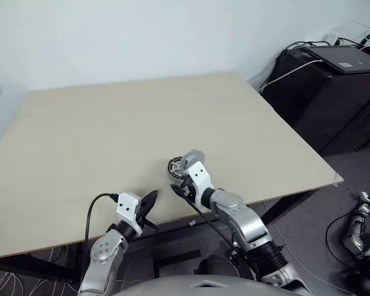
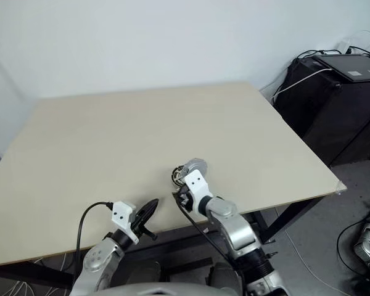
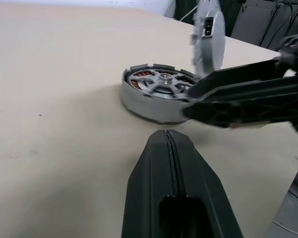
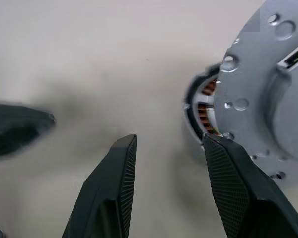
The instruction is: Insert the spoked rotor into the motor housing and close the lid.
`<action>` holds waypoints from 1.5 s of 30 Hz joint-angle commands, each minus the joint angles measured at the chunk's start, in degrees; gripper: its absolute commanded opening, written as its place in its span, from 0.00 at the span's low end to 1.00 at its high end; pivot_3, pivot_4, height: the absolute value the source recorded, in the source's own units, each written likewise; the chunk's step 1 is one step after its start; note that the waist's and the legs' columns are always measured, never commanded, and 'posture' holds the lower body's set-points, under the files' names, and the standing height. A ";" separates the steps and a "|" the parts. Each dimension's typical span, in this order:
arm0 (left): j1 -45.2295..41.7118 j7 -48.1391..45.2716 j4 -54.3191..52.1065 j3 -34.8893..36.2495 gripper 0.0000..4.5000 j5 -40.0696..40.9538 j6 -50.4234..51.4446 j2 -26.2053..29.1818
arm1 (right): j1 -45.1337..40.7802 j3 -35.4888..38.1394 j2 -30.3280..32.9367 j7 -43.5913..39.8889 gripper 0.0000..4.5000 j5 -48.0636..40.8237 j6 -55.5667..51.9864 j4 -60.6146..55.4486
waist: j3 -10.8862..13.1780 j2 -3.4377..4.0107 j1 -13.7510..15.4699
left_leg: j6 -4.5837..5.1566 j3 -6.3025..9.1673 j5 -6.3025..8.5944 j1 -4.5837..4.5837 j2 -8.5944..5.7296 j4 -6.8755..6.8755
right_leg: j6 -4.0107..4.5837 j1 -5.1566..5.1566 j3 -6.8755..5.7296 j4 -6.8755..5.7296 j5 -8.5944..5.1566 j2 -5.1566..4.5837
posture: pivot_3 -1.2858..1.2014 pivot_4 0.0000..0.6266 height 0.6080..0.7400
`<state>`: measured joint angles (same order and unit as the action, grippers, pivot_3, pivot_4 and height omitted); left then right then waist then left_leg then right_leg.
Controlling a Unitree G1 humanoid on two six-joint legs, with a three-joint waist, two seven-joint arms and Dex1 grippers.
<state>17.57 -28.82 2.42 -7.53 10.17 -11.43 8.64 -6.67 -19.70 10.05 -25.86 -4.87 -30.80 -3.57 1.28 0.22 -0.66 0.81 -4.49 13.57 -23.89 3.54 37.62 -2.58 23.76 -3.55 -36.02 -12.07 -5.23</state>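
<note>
The motor housing [image 3: 139, 101] lies flat on the table near its front edge, copper windings showing under the spoked rotor [image 3: 161, 82], which sits inside it. The lid [image 3: 208, 44] stands tilted on edge over the housing's far side; its smooth grey face [image 4: 258, 84] fills one side of the right wrist view. My right gripper [image 4: 169, 141] is open beside the housing, nothing between its fingers, one fingertip [image 4: 213, 144] close to the lid's lower edge. My left gripper [image 1: 149, 203] is shut and empty, a short way in front of the housing.
The beige table [image 1: 80, 154] stretches far behind the housing; its front edge runs just under both grippers. A black cabinet [image 1: 333, 86] with cables stands off the table's right side.
</note>
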 commanded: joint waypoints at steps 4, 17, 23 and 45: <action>-0.63 -0.35 -1.37 -0.33 0.00 0.47 -0.11 -0.15 | -0.02 0.04 4.84 -3.63 0.51 -0.13 -0.74 -5.79 | 0.01 0.01 -0.04 | 0.00 0.02 0.00 0.02 0.02 0.00 | 0.00 0.00 -0.01 -0.01 0.00 0.04 | 0.52 0.00 1.00; -0.74 -0.15 -2.90 -0.56 0.00 0.51 1.87 0.11 | -2.76 -9.14 4.86 -6.99 0.51 3.16 1.19 -14.33 | 0.01 0.00 -0.07 | 0.00 0.04 0.00 0.01 0.03 0.00 | 0.00 0.00 -0.01 0.00 0.00 0.06 | 0.52 0.00 1.00; -0.68 -0.15 -2.08 -0.72 0.00 0.45 2.01 -0.14 | -11.09 -13.17 0.63 -0.53 0.51 11.10 -5.41 -8.18 | -0.02 -0.05 0.01 | 0.00 0.02 0.00 0.02 0.02 0.05 | -0.01 -0.03 -0.03 -0.02 0.01 0.03 | 0.52 0.00 1.00; -0.49 0.29 -1.05 -1.45 0.00 -0.07 1.38 -1.60 | -20.86 -16.35 -2.70 -1.12 0.51 17.51 -15.34 9.31 | -0.05 -0.07 -0.39 | 0.01 -0.20 -0.01 0.00 0.03 0.03 | 0.00 -0.01 -0.05 -0.04 0.01 0.05 | 0.52 0.00 1.00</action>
<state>17.45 -28.59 2.21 -8.57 10.10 -9.10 7.26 -26.47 -36.79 7.40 -27.35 11.90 -45.58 5.76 1.23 0.15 -1.06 0.82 -4.69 13.56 -23.88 3.57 37.65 -2.58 23.75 -3.60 -36.07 -12.06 -5.18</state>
